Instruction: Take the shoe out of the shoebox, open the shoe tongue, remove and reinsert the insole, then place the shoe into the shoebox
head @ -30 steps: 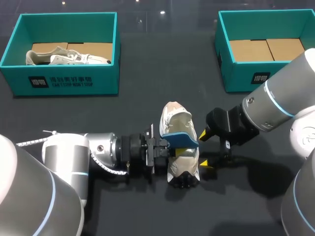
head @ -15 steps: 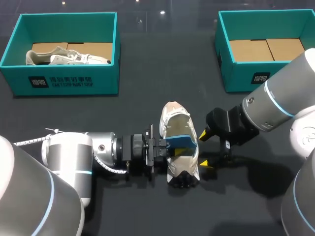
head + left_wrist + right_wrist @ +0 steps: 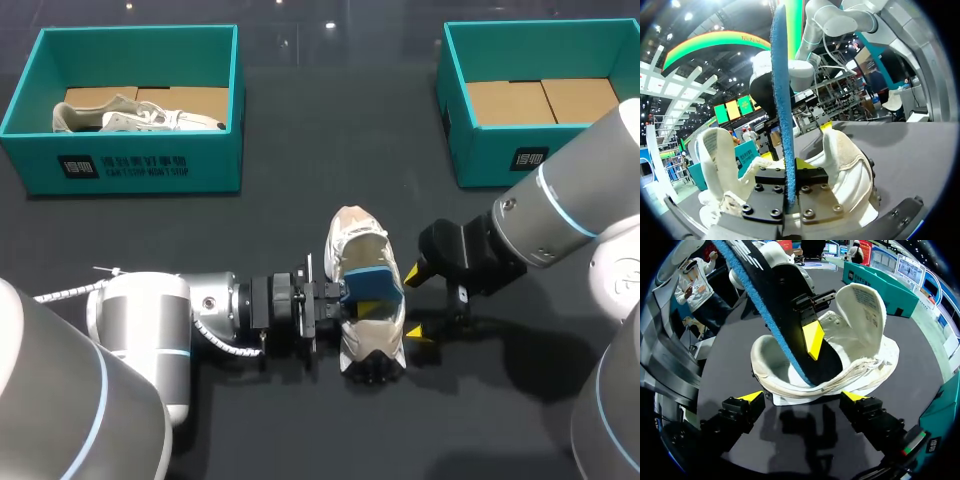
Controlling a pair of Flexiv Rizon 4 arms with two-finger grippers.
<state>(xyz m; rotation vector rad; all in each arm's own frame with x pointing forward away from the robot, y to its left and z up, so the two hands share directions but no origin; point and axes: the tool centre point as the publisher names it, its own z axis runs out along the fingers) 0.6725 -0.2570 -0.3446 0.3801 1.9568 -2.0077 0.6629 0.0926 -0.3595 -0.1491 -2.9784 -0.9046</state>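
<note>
Over the white sneaker (image 3: 357,238), the left gripper (image 3: 350,301) pinches the blue insole (image 3: 368,283); the right gripper (image 3: 417,303) stands open beside it. Better to slide the insole in toe-first, lying flat.

You can't see the lower end of the insole (image 3: 372,283), it's tucked inside the shoe (image 3: 356,236); upper right, the right shoebox (image 3: 500,165) runs off frame.
</note>
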